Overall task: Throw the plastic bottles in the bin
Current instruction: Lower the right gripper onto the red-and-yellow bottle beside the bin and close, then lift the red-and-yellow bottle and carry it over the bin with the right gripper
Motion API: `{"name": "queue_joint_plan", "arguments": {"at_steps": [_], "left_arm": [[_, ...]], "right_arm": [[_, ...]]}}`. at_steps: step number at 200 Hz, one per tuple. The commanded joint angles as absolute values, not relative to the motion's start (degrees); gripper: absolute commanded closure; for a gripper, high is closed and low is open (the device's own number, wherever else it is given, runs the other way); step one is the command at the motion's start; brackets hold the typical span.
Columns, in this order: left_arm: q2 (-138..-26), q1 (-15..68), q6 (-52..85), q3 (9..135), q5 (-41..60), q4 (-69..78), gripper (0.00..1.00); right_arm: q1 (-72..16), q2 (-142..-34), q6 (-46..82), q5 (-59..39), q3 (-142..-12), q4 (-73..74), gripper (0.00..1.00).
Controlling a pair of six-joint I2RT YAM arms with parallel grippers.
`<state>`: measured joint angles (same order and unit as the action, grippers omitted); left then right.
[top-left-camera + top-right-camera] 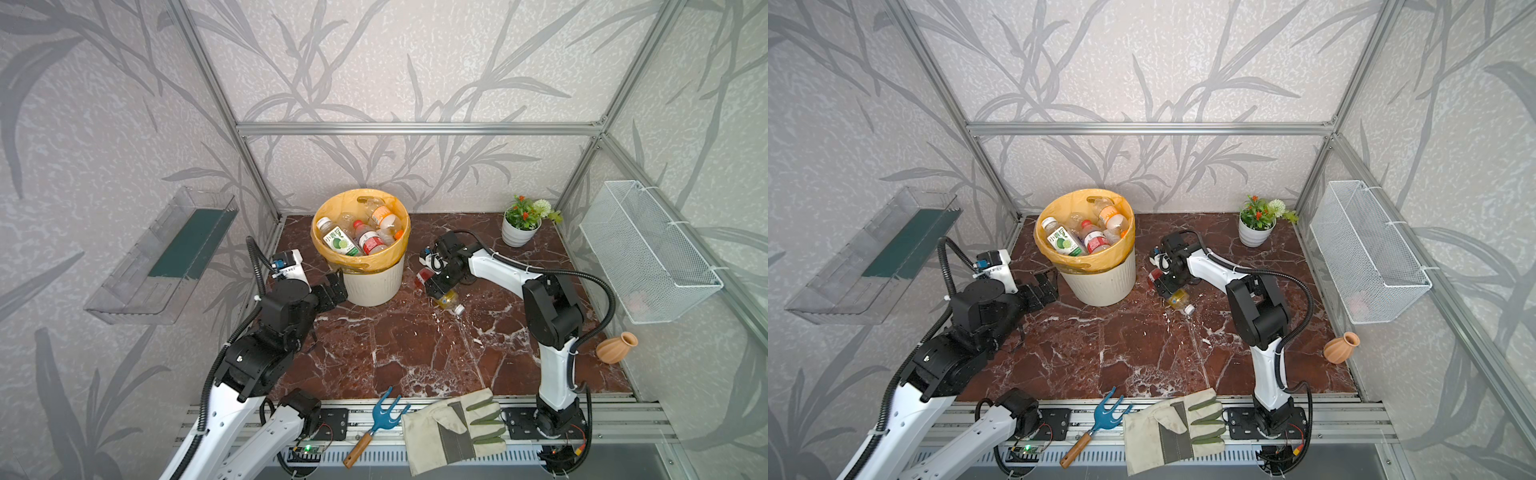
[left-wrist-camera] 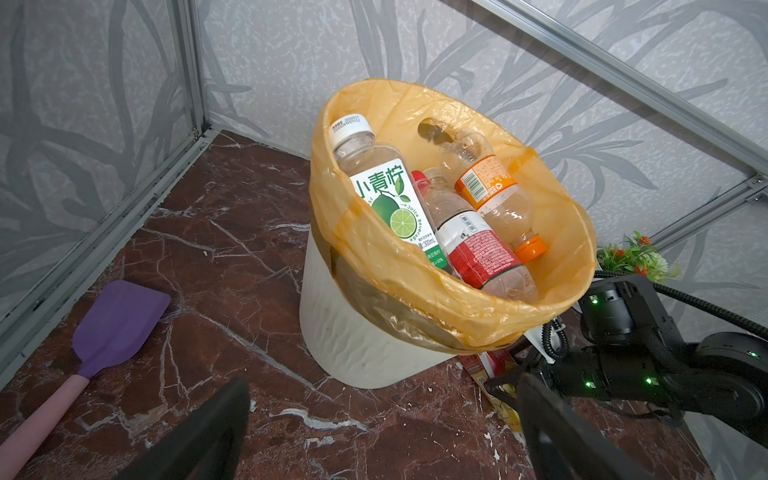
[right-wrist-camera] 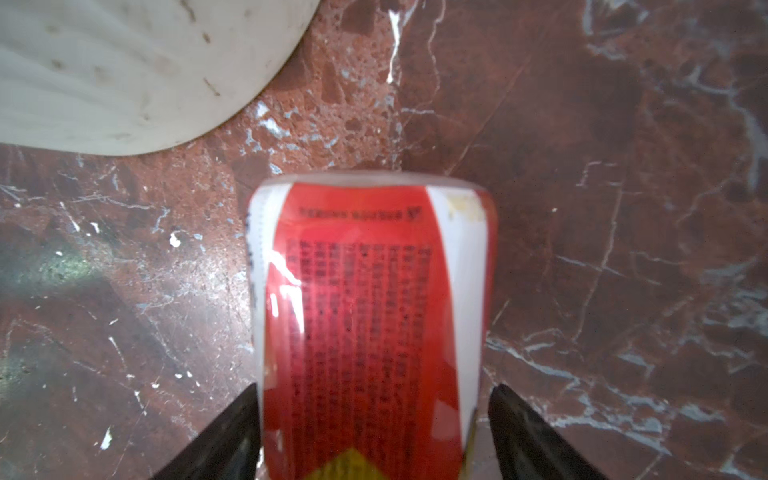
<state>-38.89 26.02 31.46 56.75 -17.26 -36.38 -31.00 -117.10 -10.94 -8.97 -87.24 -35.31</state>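
A clear bottle with a red label (image 3: 374,299) lies on the marble floor just right of the bin (image 1: 374,286), its white cap (image 1: 459,308) pointing toward the front. My right gripper (image 3: 376,388) straddles its body; one finger touches the label and a thin gap shows at the other finger (image 3: 519,419). In both top views this gripper (image 1: 434,286) (image 1: 1165,284) sits low over the bottle (image 1: 1179,300). The cream bin (image 2: 353,345), lined in orange, holds several bottles, among them a lime-label one (image 2: 390,203). My left gripper (image 2: 382,399) hangs open and empty left of the bin.
A purple spatula (image 2: 120,320) lies by the left wall. A flower pot (image 1: 519,228) stands at the back right, below a wire basket (image 1: 648,249) on the right wall. A terracotta vase (image 1: 615,347), a work glove (image 1: 453,428) and a blue hand rake (image 1: 380,419) sit near the front.
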Motion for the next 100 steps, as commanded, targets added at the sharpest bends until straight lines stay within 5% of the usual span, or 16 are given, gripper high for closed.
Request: {"name": "queue_joint_plan", "arguments": {"at_steps": [1, 100], "left_arm": [[-37.99, 25.90, 30.34, 56.93, -17.56, -36.55, 0.01], [-37.72, 25.88, 29.37, 57.25, -19.55, -37.22, 0.01]], "right_arm": [[-31.99, -118.46, -11.94, -8.50, -89.01, -38.22, 0.19], [-27.36, -112.17, -6.26, -16.06, -85.08, -35.08, 0.41]]}}
